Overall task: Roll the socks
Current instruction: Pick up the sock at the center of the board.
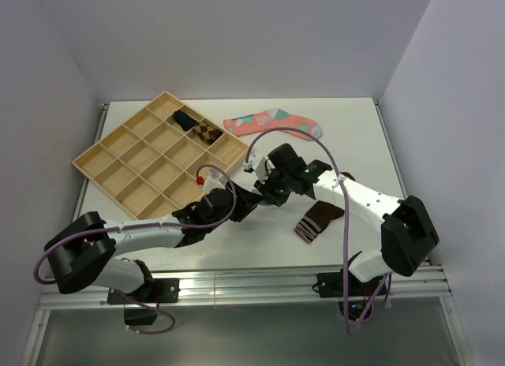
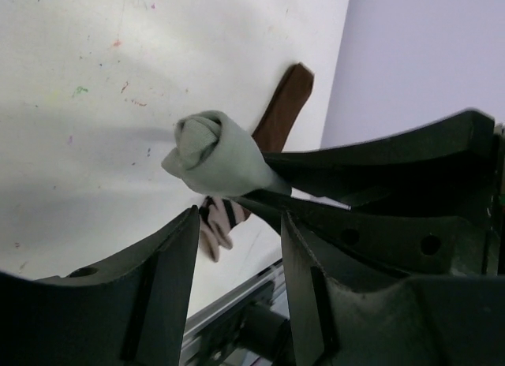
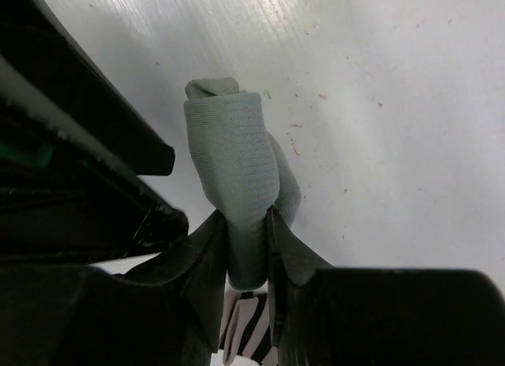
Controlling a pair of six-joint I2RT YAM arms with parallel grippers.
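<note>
Top view, 10 o'clock: a wooden compartment tray is seen on the white surface. A dark roll and a checkered roll are held in two adjoining compartments near its far corner. A pink patterned sock is laid flat just right of the tray, at 12 o'clock from where the two sets of jaws meet.

The left arm is stretched in from 8 o'clock. The left jaws are parted to a middling gap, fingers apart, with nothing clamped between them.

The grey sock is rolled into a tight bundle. In the left wrist view it is found at 12 o'clock, just beyond the gap of the left jaws and not seen touching them. It is held clear of the surface.

The bundle is pinched at one end by the right jaws, which are closed narrowly on the fabric with a finger pressed to either side. In the right wrist view the rolled end is pointed to 12 o'clock. The right arm is brought in from 4 o'clock.

The brown sock is laid flat on the surface at 4 o'clock from the jaws, apart from the grey sock. Its far end is passed under the right arm. Its white-striped cuff is turned toward the near edge.
</note>
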